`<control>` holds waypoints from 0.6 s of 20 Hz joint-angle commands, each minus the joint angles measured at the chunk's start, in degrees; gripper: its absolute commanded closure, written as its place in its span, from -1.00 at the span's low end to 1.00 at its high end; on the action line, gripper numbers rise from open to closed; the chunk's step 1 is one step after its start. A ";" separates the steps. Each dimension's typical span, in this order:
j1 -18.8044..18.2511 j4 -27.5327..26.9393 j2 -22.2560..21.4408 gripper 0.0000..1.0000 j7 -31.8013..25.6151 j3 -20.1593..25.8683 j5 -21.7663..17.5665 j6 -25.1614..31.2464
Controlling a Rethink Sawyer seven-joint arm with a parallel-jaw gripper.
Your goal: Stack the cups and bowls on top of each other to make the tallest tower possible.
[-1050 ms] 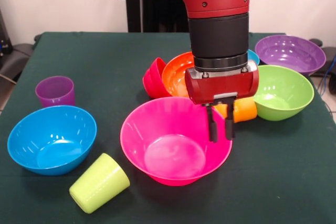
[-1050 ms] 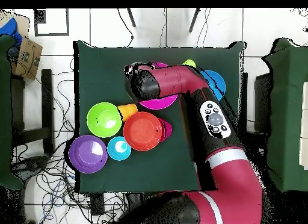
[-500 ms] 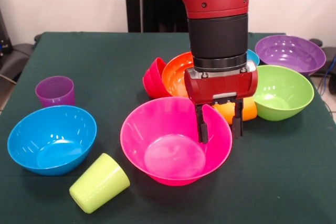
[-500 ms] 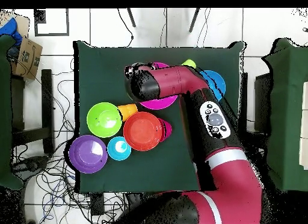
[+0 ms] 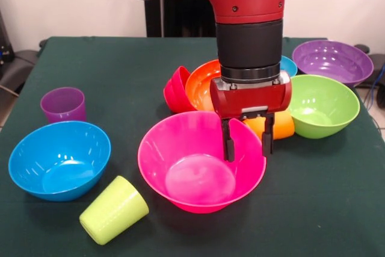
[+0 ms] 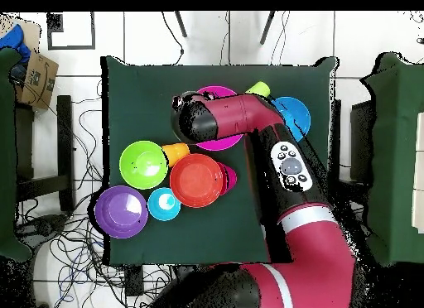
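Dark green cloth over surface (image 5: 120, 76); entries left to right, front view.

Purple cup (image 5: 63, 105) upright, far left, just behind blue bowl (image 5: 59, 159). Blue bowl upright, at near-left edge of surface. Lime green cup (image 5: 113, 209) on its side, just right of and nearer than blue bowl, mouth toward far-right, close to pink bowl's base.

Pink bowl (image 5: 192, 167) upright at centre, alone on cloth, nothing inside. Small red bowl (image 5: 176, 90) tipped on edge behind it, pressed against left flank of orange bowl (image 5: 201, 82), also tilted, opening facing front. No stacked tower seen; red and orange only leaning together.

End effector (image 5: 246, 142) pointing down at a slant from red and black arm (image 5: 240, 4), fingers (image 5: 228, 147) spread apart, grasping nothing. Left finger inside pink bowl, right finger outside it, rim's right-rear section between them. Contact with rim: cannot tell.

Orange cup (image 5: 278, 126) on its side, right of end effector, between pink bowl and lime green bowl (image 5: 322, 105). Small light blue bowl (image 5: 290, 64) mostly hidden behind arm. Lime green bowl upright; purple bowl (image 5: 332, 59) upright behind it, far-right corner.

Overhead view: arm (image 6: 273, 164) covering most of pink bowl (image 6: 217, 142); end effector hidden.
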 commanded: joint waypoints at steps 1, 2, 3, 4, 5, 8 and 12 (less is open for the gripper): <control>3.23 4.30 1.86 -1.00 7.69 -6.09 -3.12 -4.18; 3.56 4.59 1.93 -1.00 8.08 -6.67 -3.08 -5.03; 3.86 4.83 1.95 -1.00 8.42 -7.16 -2.87 -5.51; 4.18 5.03 1.90 -1.00 8.73 -7.67 -2.59 -5.65; 4.39 5.33 1.75 -1.00 8.85 -8.04 -2.32 -5.82; 4.60 6.31 1.56 -1.00 8.43 -8.63 -1.51 -6.73; 5.03 8.01 1.23 -1.00 8.71 -9.22 -0.17 -7.48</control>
